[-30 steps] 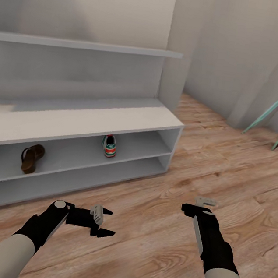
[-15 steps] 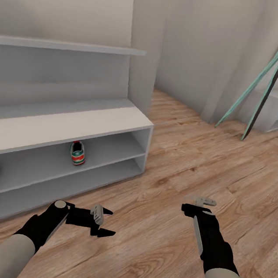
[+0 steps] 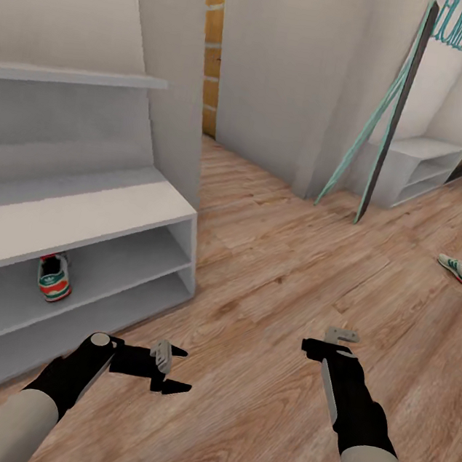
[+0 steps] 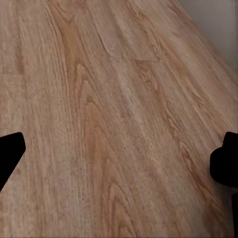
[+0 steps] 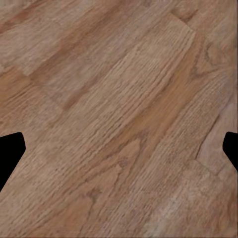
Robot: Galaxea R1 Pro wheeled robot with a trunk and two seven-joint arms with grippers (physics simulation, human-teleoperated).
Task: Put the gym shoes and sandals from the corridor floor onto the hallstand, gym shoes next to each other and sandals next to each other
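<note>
Head view: one white lace-up gym shoe with green stripes and red-orange heel [image 3: 54, 277] is seen parked on the upper open shelf of the low light-grey hallstand [image 3: 78, 217], heel facing out. Its twin, the second white gym shoe [image 3: 460, 269], lies on the light brown wood-plank corridor floor [image 3: 292, 269] far off to the right, well apart from the rack. Both arms are held low and forward, likely a carry-free transit pose. Left gripper [image 3: 176, 369]: fingers spread, nothing held. Right gripper [image 3: 331, 342]: seen edge-on, so its state cannot be told here.

Left wrist view: dark fingertips [image 4: 11, 153] at opposite edges, bare planks between.

Right wrist view: fingertips [image 5: 10, 151] likewise wide apart, empty.
</note>
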